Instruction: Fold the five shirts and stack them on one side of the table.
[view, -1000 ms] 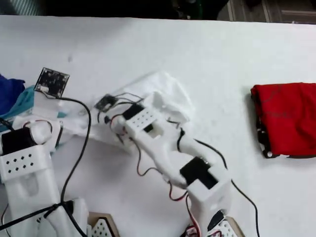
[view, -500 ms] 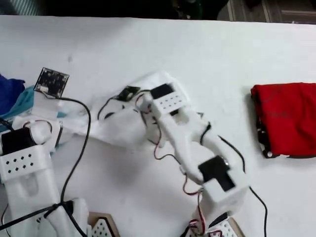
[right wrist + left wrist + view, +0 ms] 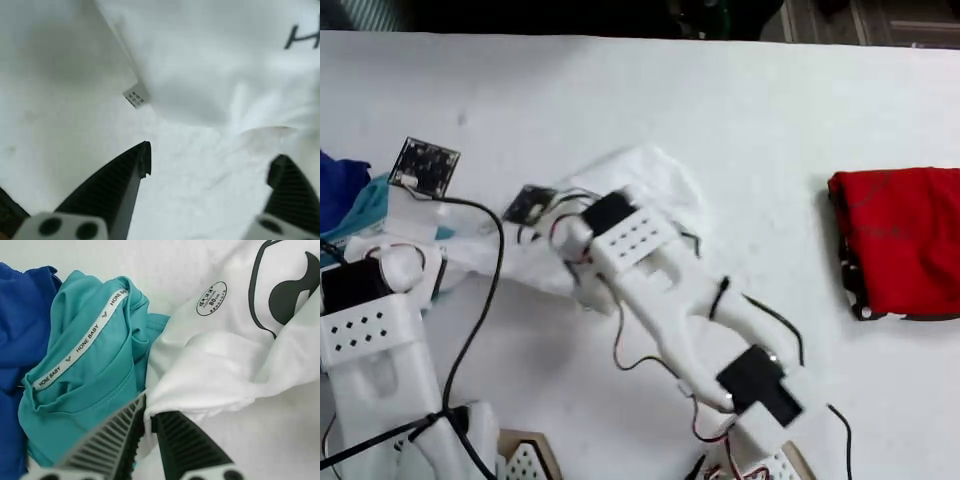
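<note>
A crumpled white shirt (image 3: 655, 172) lies mid-table. My left gripper (image 3: 148, 416) is shut on its hem beside a teal shirt (image 3: 90, 365) and a blue shirt (image 3: 20, 330), which are heaped at the table's left edge (image 3: 350, 195). My right arm (image 3: 630, 240) lies across the white shirt. Its gripper (image 3: 212, 172) hangs open just above the table at the edge of the white shirt (image 3: 215, 60), with nothing between its fingers. A small tag (image 3: 135, 96) sticks out of that edge. A folded red shirt (image 3: 900, 240) rests at the right side.
The left arm's base and cable (image 3: 485, 300) take up the front left. The white table (image 3: 770, 110) stretches bare between the white shirt and the red one, and along the back.
The right arm swung away to the right over the white shirt, then came back left and toward the front. The left arm kept still, holding the hem.
</note>
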